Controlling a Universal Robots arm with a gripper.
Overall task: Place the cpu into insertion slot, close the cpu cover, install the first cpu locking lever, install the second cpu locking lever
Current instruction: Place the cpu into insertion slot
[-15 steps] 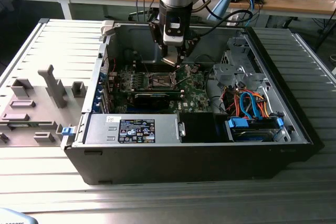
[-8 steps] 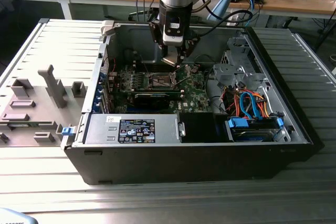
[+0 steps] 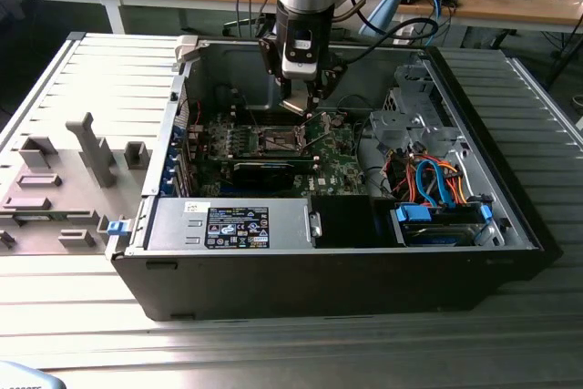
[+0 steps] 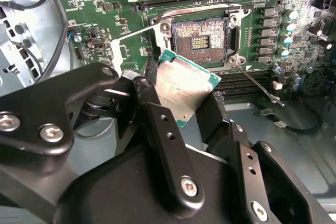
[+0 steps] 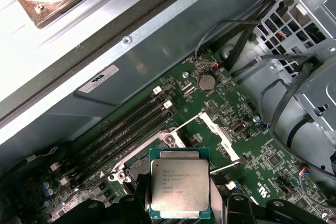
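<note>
The end effector is clamped on the cpu above the empty insertion slot; the cpu cover stands open, so all 4 steps remain.

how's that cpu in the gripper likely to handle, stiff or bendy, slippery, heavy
Probably stiff: the cpu is a flat plate with a metal top, showing no bend in the gripper. Its smooth, shiny top looks slippery. Being thin, it is likely light.

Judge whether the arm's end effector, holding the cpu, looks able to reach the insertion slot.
Probably yes. The end effector grips the cpu close by the insertion slot, whose recess lies open with nothing over it in the second wrist view.
</note>
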